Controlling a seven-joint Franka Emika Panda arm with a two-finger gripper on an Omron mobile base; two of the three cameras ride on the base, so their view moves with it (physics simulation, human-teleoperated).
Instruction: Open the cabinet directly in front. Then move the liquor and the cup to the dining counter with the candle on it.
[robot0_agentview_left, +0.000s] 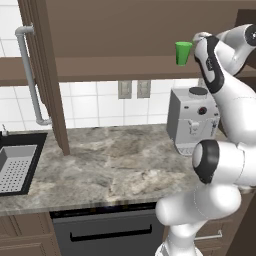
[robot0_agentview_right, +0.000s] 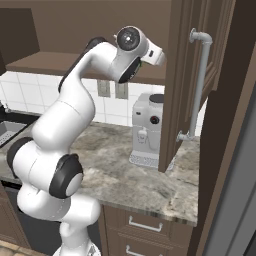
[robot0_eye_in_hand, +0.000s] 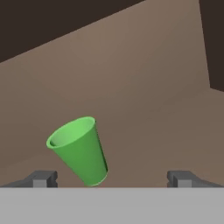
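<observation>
— Where does the white Franka arm with its dark joints (robot0_agentview_left: 220, 165) stand?

— It rises from its base, bends at a dark elbow joint, then climbs steeply; the upper link arches over, and the wrist (robot0_agentview_right: 131, 39) sits at the top of the reach.

— And the two-finger gripper (robot0_eye_in_hand: 112, 178)?

— In the hand view its two small dark finger tips (robot0_eye_in_hand: 43, 178) stand far apart, one at each side, the jaws spread wide.

— Anything between them?

— Nothing is clamped. The gap between the tips is bare of any contact; neither tip touches anything.

— The hand's attitude?

— Rolled: the hand view is tilted against the room. From the base views the hand reaches forward, past the wrist.
</observation>
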